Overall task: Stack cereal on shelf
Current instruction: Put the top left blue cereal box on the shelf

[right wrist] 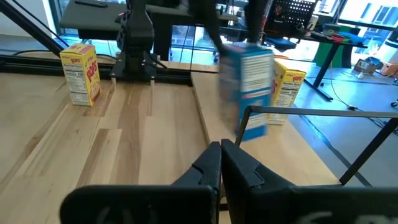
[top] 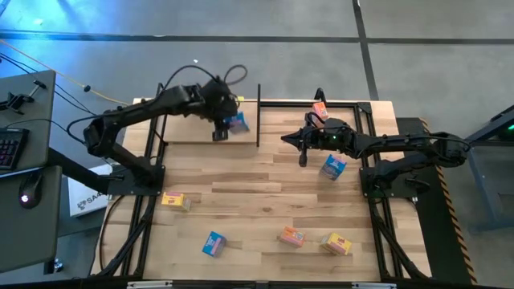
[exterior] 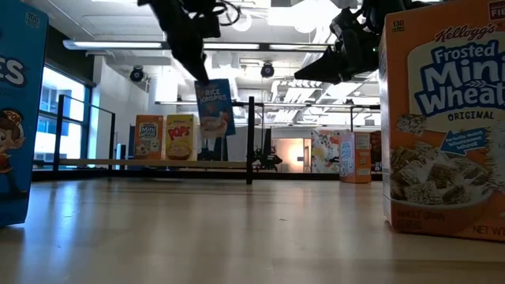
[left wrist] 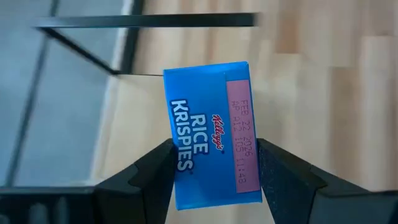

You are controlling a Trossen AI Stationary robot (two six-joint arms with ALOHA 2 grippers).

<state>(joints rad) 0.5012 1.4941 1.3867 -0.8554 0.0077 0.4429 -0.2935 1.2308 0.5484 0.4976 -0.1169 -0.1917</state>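
My left gripper is shut on a blue Rice Krispies box, holding it in the air over the shelf's pale board, beside a black post. An orange box and a yellow box stand upright on that board. My right gripper is shut and holds nothing. It hovers just left of another blue box, which lies on the tabletop. My left gripper pinches the blue box between its two fingers, one on each of two opposite faces near one end. It comes from above, slanting down. The box hangs below the fingers, slightly tilted and lifted clear of the shelf board.
On the near tabletop lie a yellow box, a blue box, an orange box and a yellow box. An orange box sits at the far right by the frame. Open wood lies between the arms.
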